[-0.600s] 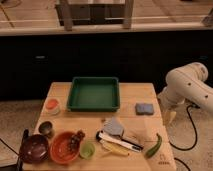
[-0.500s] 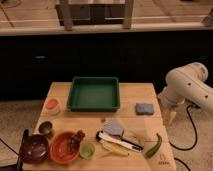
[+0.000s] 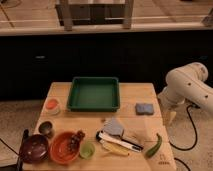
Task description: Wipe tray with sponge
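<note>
Leftmost on the wooden table (image 3: 59, 91), at the near corner, sits a dark maroon bowl (image 3: 33, 148), with a small metal cup (image 3: 46, 129) just behind it and a white cup with an orange top (image 3: 52, 106) further back along the same edge. Next to the maroon bowl comes a round orange bowl (image 3: 61, 148) that holds something dark at its right rim, and a little green cup (image 3: 87, 149) stands just beside that bowl. The tray (image 3: 94, 105), green and square with low walls, lies at the far middle of the table, and nothing can be made out on its flat bottom. In front of it, toward the near edge, a grey folded piece (image 3: 115, 127) rests against a black-and-white utensil (image 3: 120, 141), and a pale yellow object (image 3: 116, 149) lies just beneath that. To the right of the tray, near but apart from it, the sponge (image 3: 144, 108) lies flat on the bare wood, a small blue-grey pad. Nearer the front right corner lies a curved green pepper (image 3: 154, 145). Past the table's right edge, the white arm (image 3: 189, 86) bends downward, and the gripper (image 3: 171, 119) hangs off the side of the table, pointing at the floor, to the right of the sponge and not touching it; its fingers are spread apart with nothing between them.
</note>
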